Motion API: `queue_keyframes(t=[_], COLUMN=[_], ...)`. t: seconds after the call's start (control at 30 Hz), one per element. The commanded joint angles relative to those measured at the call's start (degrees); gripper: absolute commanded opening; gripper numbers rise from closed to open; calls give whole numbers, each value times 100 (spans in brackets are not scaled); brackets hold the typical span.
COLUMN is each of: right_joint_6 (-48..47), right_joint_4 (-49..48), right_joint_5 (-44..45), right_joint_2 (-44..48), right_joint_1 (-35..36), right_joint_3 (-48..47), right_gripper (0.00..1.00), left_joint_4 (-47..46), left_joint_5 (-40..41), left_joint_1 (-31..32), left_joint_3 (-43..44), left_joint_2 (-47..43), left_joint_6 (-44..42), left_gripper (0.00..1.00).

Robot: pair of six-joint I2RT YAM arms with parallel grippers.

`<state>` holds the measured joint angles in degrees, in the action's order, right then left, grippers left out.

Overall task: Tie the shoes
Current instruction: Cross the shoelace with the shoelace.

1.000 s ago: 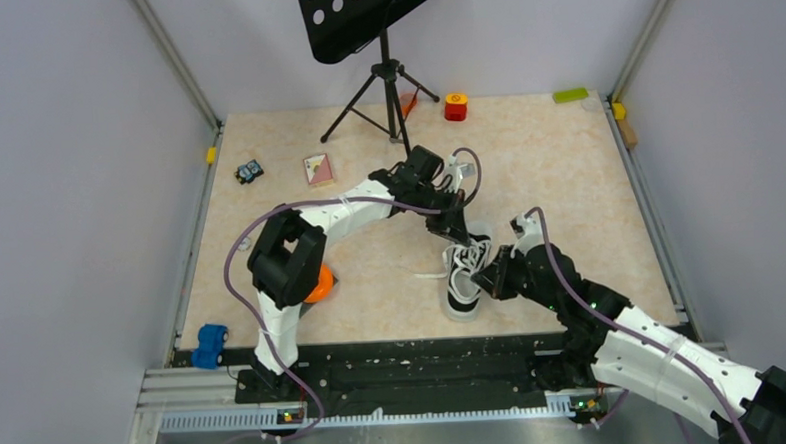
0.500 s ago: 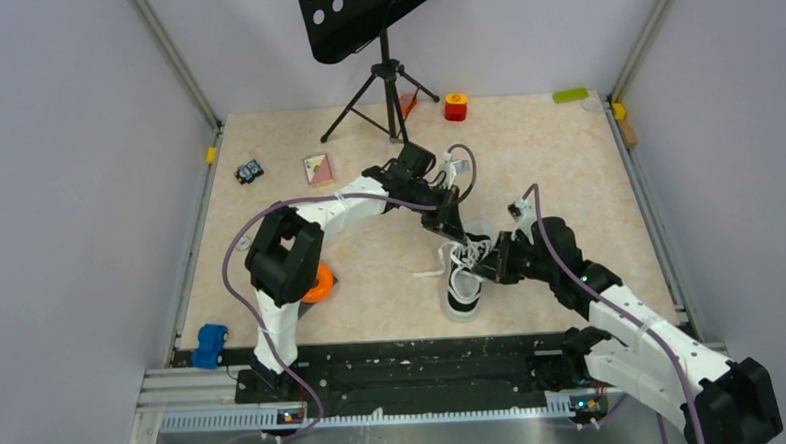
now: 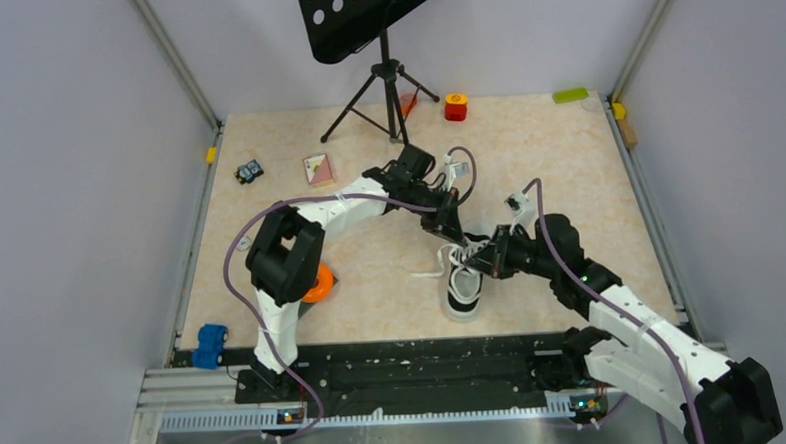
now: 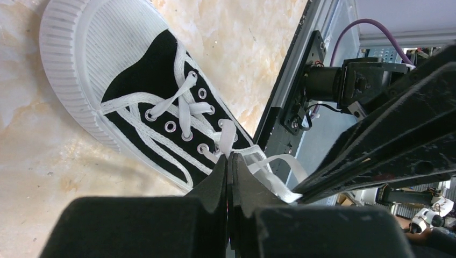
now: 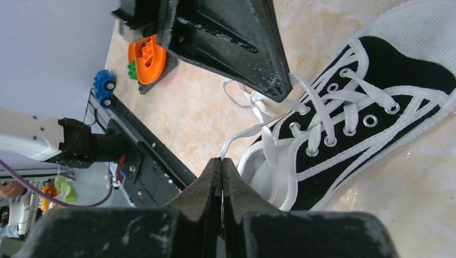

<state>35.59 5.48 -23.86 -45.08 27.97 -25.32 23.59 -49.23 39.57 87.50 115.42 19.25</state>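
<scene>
Robot lab: walled, rail-framed test table (image 3: 566, 154)

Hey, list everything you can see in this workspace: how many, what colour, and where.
sneaker: one, black with white toe cap and sole, front centre of the table
laces: white, threaded through the eyelets, loose ends off the sneaker's left side
music stand: one, black, at the back
toy block: one, red and yellow, back edge
green block: one, back right corner
card: one, pinkish, back left
small toy car: one, dark and blue, left of the card
blue toy car: one, front left corner
orange toy: one, beside the left arm
table: one, beige
left claw: black, shut on the laces
right claw: black, shut on the laces
</scene>
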Motion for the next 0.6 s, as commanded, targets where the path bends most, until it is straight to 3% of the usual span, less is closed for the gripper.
queue_keyframes(t=[0.0,0.57], right_joint_6=[-9,69], right_joint_4=[-492,-174], right_joint_5=[81,1405], right_joint_2=[-379,-1076], right_joint_1=[-46,-46], right_joint_3=[-270,-466], right_gripper=[0,0], left_joint_4=[-82,-182], left_joint_5=[-249,-374], left_joint_1=[-11,39], left_joint_3=[-41,-267], left_joint_2=[-15,-213], left_joint_6=[-181,-160], left_gripper=[0,0])
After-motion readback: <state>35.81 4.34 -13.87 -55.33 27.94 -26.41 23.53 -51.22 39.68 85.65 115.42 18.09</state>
